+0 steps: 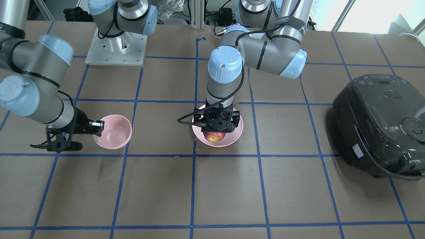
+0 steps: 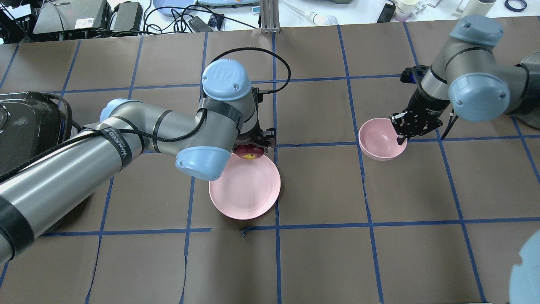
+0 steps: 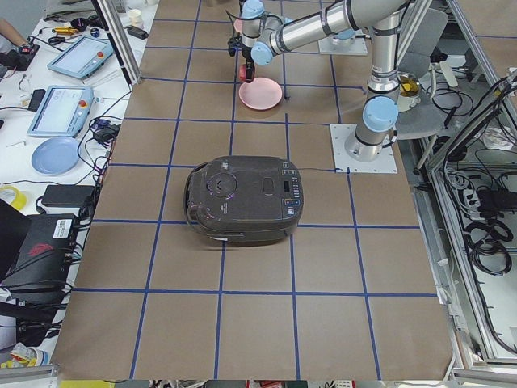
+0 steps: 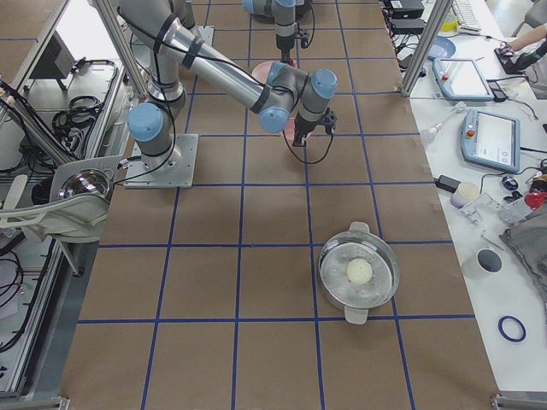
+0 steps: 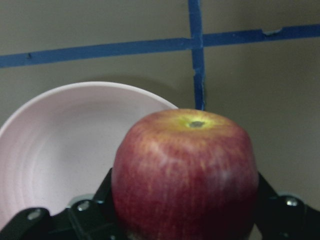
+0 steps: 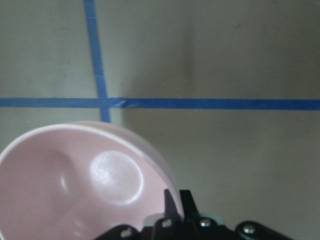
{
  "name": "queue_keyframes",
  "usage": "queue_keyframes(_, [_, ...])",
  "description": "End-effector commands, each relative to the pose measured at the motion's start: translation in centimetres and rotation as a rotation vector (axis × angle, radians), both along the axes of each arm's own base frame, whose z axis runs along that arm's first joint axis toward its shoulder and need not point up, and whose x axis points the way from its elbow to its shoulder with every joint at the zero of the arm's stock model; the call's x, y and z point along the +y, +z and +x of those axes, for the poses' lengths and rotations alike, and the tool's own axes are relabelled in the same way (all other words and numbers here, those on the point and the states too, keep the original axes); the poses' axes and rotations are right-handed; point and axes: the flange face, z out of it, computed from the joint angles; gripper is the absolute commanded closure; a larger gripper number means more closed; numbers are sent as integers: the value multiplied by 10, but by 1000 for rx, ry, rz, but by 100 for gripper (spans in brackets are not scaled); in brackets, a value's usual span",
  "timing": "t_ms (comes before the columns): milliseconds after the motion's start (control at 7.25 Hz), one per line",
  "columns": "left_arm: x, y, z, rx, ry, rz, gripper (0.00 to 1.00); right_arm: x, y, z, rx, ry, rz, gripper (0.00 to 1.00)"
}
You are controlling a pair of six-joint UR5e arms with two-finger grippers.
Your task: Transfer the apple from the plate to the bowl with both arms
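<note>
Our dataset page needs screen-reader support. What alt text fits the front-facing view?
The left gripper grips a red apple over a pink plate mid-frame. At the view's left, the right gripper pinches the rim of a pink bowl; a rice cooker sits right.

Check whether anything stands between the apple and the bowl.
Nothing visible does. Between the apple and the bowl only the table shows. The right end effector grips the bowl's rim on the side away from the apple.

Left hand [image 1: 215, 131] clamps the apple [image 1: 214, 137], right hand [image 1: 98, 128] pinches the bowl [image 1: 116, 134].
</note>
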Motion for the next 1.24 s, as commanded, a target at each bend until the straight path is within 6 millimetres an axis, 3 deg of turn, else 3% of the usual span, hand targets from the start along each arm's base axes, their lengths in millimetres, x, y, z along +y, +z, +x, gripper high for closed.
queue_keyframes(0, [-26,34,25,-14,-16,23,47,11,-3,95,-61,53,-20,100])
queue_keyframes(276, [-25,33,31,-15,-15,45,47,28,-30,107,-94,54,-4,100])
queue_keyframes(414, [-25,34,29,-12,-14,44,58,35,-41,106,-88,56,-31,100])
queue_keyframes(690, [-25,35,26,-2,-5,44,94,41,-48,107,-93,50,-17,100])
queue_keyframes(828, [-24,35,20,42,30,55,100,42,-49,107,-91,41,-7,72])
queue_keyframes(966, [-22,35,13,68,115,67,100,41,-48,107,-87,17,-7,17])
queue_keyframes(1103, [-16,36,1,69,165,65,100,39,-40,106,-80,-7,-19,0])
